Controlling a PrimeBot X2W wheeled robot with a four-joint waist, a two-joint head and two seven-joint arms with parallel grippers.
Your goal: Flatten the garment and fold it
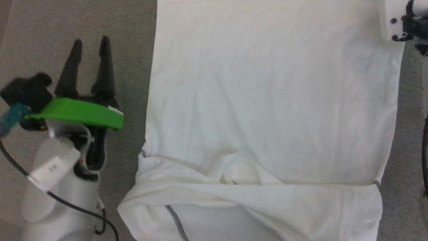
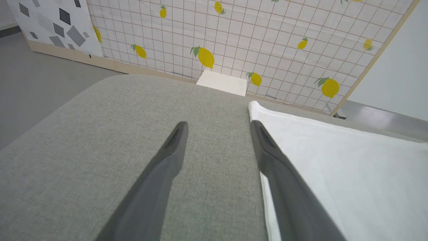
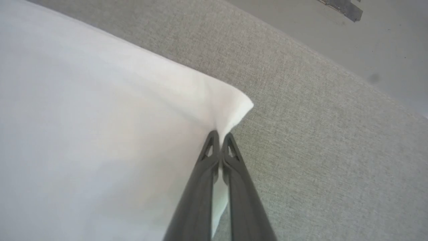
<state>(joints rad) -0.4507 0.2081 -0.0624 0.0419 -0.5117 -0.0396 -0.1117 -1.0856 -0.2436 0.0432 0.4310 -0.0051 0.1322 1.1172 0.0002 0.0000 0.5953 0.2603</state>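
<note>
The left gripper (image 1: 91, 40) hangs over the bare grey cushion (image 1: 100, 20) with its fingers spread wide and nothing between them; the garment (image 1: 267, 93) lies just beside it on its right. In the left wrist view its right finger (image 2: 267, 150) runs along the cloth's edge; the far hem corner (image 2: 253, 105) sits just ahead of that fingertip, with a white box (image 2: 222, 82) further ahead, against the lemon-print wall (image 2: 200, 57). The wide stance probably suits a reach forward to that corner; that is a judgement, since no contact with the cloth shows. The shirt is spread smooth across the middle of the cushion; its sleeves (image 1: 254, 197) lie folded across the near end, behind both sets of fingertips, and a small lump (image 1: 242, 170) wrinkles the cloth there. To the right, the right gripper (image 3: 220, 134) has its fingers closed together on the other far hem corner; cloth rises in a little peak (image 3: 234, 107) just ahead of the tips and a strip shows between the fingers. This pinch likely readies the hem to be lifted and carried back over the body; a one-sided lift would probably skew the fold.
</note>
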